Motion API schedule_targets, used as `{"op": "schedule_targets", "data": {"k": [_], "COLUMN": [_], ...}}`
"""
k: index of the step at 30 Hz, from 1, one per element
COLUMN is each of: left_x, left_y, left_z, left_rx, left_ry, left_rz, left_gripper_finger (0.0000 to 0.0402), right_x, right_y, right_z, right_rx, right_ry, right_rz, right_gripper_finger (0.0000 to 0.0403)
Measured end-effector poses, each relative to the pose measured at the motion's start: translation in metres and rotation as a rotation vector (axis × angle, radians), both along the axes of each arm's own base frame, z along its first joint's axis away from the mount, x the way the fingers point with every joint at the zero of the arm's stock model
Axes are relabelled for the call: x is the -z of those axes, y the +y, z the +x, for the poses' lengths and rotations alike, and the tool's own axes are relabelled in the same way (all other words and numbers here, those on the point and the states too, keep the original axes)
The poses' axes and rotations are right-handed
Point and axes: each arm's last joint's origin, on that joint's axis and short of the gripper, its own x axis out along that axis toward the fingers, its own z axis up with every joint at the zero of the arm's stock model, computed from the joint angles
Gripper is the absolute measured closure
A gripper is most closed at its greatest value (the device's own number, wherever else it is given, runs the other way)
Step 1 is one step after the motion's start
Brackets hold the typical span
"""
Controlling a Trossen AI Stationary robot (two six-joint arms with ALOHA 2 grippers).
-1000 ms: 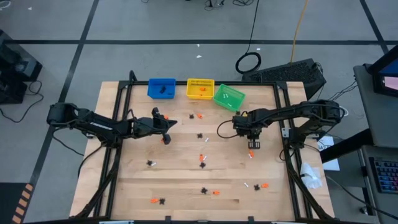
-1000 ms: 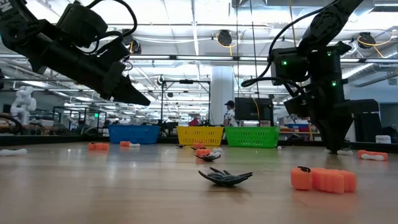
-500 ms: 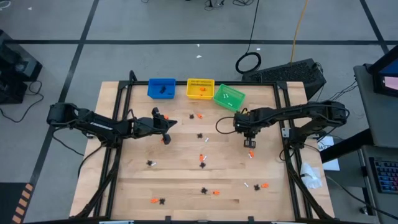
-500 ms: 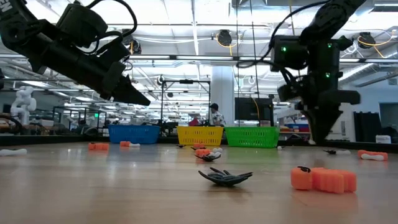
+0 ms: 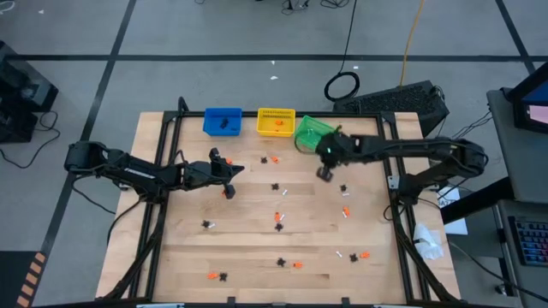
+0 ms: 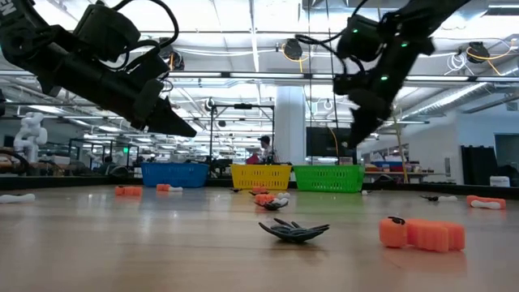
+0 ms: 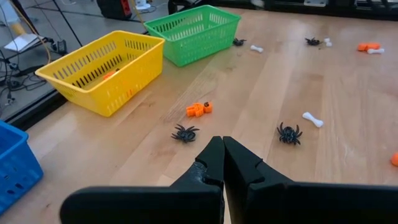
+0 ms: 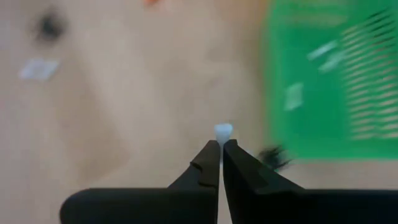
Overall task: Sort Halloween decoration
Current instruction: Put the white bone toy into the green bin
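Halloween decoration lies scattered over the wooden table [image 5: 257, 248]: black spiders [image 7: 185, 132], orange bits [image 7: 199, 109] and white bones [image 7: 312, 119]. My right gripper [image 5: 325, 174] hangs in the air just in front of the green bin [image 5: 313, 133], shut on a tiny white piece [image 8: 222, 131]. My left gripper [image 5: 229, 174] hovers shut over the table's left middle, with nothing between its fingers [image 7: 222, 144]. My right gripper pinches the tiny white piece between its two fingertips, and only the piece's end [image 8: 222, 130] shows past them. The fingers slant downward. The piece is lifted clear of the table.
A blue bin [image 5: 222, 121] and a yellow bin [image 5: 276, 121] stand beside the green one along the far edge. Loose trinkets dot the table's middle [image 5: 279, 217] and near part [image 5: 291, 263]. A person shows in the room beyond the table [image 6: 263, 150].
My right gripper has risen from the table's right middle. It has swung toward the far edge and the green bin, tipping from pointing straight down to a slant. My left gripper has kept still.
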Motion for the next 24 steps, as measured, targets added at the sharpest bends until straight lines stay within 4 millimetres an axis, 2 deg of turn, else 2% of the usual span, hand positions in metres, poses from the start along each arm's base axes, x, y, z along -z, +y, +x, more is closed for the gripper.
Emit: {"op": "schedule_targets", "data": {"k": [5, 12, 18, 24], "left_x": [0.0, 0.0, 0.001, 0.001], "left_y": [0.0, 0.0, 0.0, 0.0], "left_z": [0.0, 0.0, 0.0, 0.0], "left_rx": [-0.001, 0.0, 0.0, -0.001], "left_ry": [-0.005, 0.0, 0.004, 0.004], "left_rz": [-0.009, -0.008, -0.009, -0.01], "left_gripper_finger": [0.0402, 0.0402, 0.0402, 0.0402], "right_x": [-0.011, 0.01, 0.034, 0.046], "right_y": [-0.047, -0.1, -0.125, -0.143], "right_z": [0.004, 0.009, 0.009, -0.001], "right_rx": [0.102, 0.13, 0.179, 0.227], "right_ry": [-0.003, 0.057, 0.164, 0.216], "right_rz": [-0.031, 0.083, 0.148, 0.178], "right_gripper_finger": [0.0403, 0.0403, 0.0403, 0.0403]}}
